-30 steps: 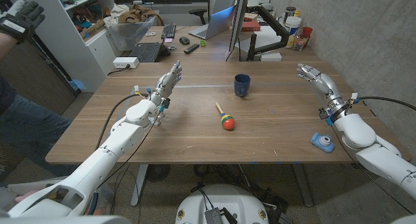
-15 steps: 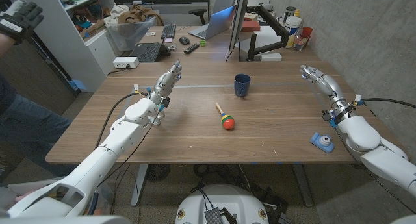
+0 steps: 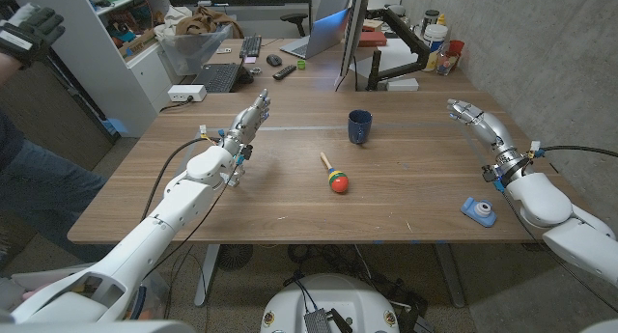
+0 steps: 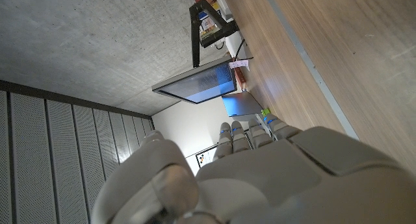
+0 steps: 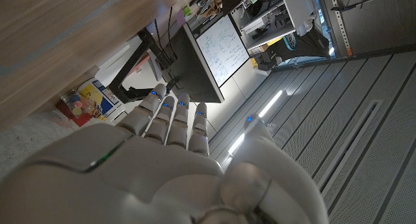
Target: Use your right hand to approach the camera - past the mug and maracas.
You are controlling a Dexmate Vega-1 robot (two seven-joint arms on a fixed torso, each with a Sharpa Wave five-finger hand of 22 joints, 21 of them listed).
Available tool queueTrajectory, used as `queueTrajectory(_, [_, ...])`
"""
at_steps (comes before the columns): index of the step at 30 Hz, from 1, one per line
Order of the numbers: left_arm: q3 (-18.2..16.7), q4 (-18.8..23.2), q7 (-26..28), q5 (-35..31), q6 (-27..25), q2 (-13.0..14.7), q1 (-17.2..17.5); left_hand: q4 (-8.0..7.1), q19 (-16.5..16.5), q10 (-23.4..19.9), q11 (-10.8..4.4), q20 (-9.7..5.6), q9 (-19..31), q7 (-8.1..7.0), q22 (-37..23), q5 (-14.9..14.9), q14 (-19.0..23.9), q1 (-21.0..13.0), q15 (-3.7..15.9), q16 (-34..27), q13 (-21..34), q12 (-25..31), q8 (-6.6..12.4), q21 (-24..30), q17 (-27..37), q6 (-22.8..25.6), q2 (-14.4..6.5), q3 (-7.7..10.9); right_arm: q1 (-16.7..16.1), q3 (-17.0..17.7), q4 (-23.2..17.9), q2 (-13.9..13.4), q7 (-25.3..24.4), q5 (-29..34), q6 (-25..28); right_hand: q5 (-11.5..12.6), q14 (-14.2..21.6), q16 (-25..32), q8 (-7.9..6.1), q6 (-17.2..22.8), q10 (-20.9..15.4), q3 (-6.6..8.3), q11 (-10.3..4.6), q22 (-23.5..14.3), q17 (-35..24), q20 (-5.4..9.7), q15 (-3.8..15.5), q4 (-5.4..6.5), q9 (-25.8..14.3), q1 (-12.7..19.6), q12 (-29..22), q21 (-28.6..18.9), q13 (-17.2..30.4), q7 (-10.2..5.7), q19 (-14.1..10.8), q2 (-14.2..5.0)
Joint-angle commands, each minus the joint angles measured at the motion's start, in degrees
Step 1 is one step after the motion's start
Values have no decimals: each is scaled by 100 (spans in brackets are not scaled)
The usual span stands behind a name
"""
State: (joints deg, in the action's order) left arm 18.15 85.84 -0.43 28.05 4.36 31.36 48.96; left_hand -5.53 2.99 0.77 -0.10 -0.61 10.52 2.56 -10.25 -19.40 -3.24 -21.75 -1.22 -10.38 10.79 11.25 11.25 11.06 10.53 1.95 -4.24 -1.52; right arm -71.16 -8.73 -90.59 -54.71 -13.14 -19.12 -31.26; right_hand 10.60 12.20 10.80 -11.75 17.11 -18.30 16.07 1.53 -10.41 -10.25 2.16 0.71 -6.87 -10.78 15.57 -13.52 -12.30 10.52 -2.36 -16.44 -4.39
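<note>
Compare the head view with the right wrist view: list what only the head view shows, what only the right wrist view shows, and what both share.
Head view only: the blue mug, the maraca, the small blue camera near the table's right edge, and the left robot hand.
Right wrist view only: a whiteboard with writing beyond the table.
Both: the right robot hand, part open with slightly bent fingers, the wooden table and the black monitor arm.

Head view: from above, looking down across the wooden table (image 3: 290, 193) toward the monitor (image 3: 350, 34) at its far end, both arms entering from the bottom corners. Left wrist view: close along the palm side of the left hand (image 4: 260, 172), turned, facing the same monitor (image 4: 198, 84). Right wrist view: equally close along the palm side of the right hand (image 5: 162, 165), also turned, sharing that monitor (image 5: 208, 55).
</note>
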Motion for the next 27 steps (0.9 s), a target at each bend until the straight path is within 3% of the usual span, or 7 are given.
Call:
queueTrajectory(1, [27,45,48,-44,-65,17,-16,-23,62,21,43,18,27,12,-17,-3,-32,-41,-15,-35,17,35,22,37,9,22,-21,-40,-149,83,14,-68,56,46,-39,18,37,-3,-15,56,-39,12,-10,-17,-16,6,10,-13,-27,35,8,20,25,19,1,0])
queueTrajectory(27, [71,142,126,-123,-217,50,-37,-21,68,29,39,20,27,7,-17,0,-37,-53,-5,-37,16,33,19,39,9,23,-34,-58,-666,477,-163,-209,-104,310,27,20,39,-11,11,31,-26,14,-24,-16,-17,-12,14,-16,-29,29,28,35,26,-9,3,4])
